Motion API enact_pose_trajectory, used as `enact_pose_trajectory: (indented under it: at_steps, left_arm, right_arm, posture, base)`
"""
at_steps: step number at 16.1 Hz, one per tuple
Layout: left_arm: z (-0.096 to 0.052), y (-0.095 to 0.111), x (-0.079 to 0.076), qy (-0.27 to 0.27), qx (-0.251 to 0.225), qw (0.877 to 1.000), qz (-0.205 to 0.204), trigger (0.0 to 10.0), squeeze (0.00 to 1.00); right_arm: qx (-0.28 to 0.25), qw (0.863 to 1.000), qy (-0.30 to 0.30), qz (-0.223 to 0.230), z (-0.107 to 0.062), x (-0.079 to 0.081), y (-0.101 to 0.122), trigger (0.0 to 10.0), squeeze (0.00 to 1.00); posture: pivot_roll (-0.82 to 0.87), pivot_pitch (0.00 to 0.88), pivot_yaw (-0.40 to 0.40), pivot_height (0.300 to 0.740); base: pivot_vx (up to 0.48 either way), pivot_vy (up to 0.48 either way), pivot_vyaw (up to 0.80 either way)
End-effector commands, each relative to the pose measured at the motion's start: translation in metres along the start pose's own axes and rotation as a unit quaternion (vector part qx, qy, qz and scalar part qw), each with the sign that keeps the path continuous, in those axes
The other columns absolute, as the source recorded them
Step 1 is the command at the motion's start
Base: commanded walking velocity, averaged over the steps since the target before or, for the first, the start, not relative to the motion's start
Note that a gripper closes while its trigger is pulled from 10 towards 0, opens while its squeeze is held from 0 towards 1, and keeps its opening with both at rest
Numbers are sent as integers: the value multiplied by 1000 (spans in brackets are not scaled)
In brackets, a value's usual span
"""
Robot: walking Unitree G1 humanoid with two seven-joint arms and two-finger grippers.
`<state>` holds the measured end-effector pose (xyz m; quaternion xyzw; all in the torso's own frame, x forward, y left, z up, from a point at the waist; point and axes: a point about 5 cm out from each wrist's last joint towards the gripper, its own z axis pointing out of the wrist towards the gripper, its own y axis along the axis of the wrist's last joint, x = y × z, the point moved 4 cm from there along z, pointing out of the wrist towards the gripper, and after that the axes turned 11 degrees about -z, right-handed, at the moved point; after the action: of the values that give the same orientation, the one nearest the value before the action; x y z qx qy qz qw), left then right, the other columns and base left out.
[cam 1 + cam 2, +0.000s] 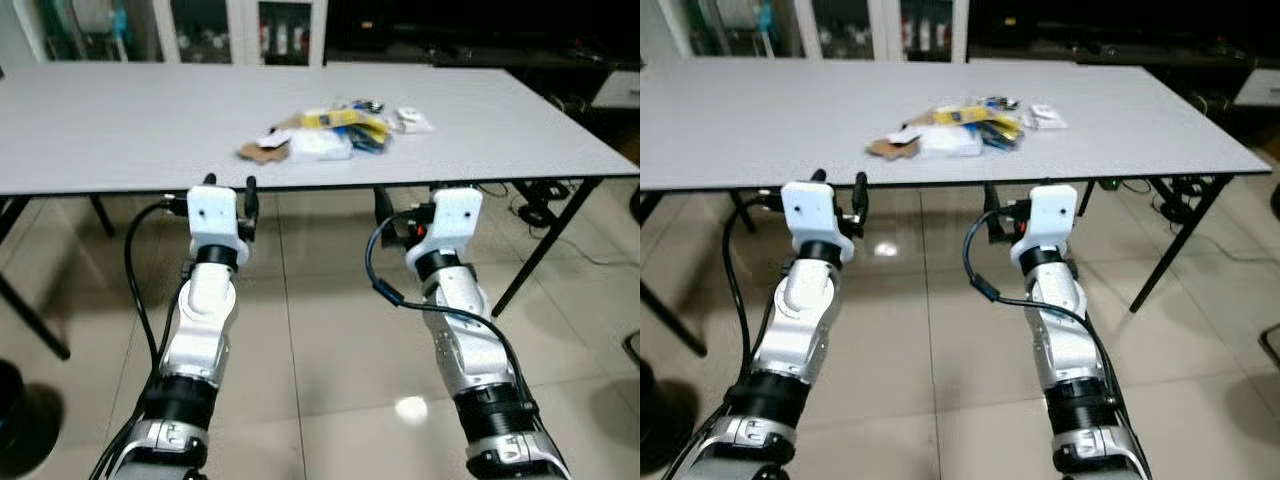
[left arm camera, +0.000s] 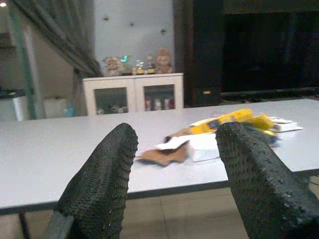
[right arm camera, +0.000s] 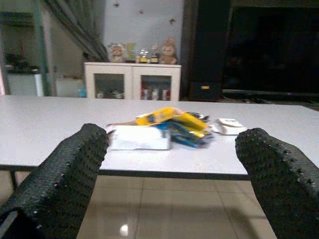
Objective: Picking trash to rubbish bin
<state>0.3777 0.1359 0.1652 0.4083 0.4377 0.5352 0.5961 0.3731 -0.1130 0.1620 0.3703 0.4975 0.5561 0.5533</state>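
I am standing in front of a long pale grey rectangular surface (image 1: 120,130) on thin black legs, holding both silver arms up before me, higher than and just short of its near edge. My left gripper (image 1: 229,187) is pointing at that edge with its two black textured fingers (image 2: 102,184) standing apart, holding nothing. My right gripper (image 3: 172,174) is doing the same further to the right; its black fingers (image 3: 65,179) are spread wide, and they too are carrying nothing.

The trash is lying in a small loose heap (image 1: 335,130) on the surface, a little right of centre and well beyond both grippers. In it a torn brown scrap of cardboard (image 1: 264,151) is lying nearest my left side, touching a white folded wrapper (image 1: 322,146). Behind and beside that wrapper a long yellow packet (image 3: 160,115) is resting on top of a blue crumpled packet (image 3: 182,137). A small white flat packet (image 1: 413,120) is sitting at the right end of the heap, just beside the others.

Beyond the surface a white low cabinet with glass doors (image 2: 133,94) is standing against the wall, with small figurines (image 2: 162,59) on its top. The floor (image 1: 320,350) under my arms is glossy beige tile.
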Motion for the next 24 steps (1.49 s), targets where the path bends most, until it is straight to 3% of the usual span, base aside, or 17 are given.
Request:
enact_pose_trajectory:
  at_steps: [1,24]
  left_arm:
    - [1,0,-10,-9,3,1000,-4,10000,0]
    - [1,-3,-7,-4,12,1000,2,10000,0]
  right_arm:
    - [5,1000,-15,-3,-1,-12,-2,10000,0]
    - [30,1000,1,-4,-5,-5,-14,10000,0]
  posture:
    - [-21,32,-47,740]
    - [-21,43,-44,740]
  base:
    - [480,0,0]
    - [480,0,0]
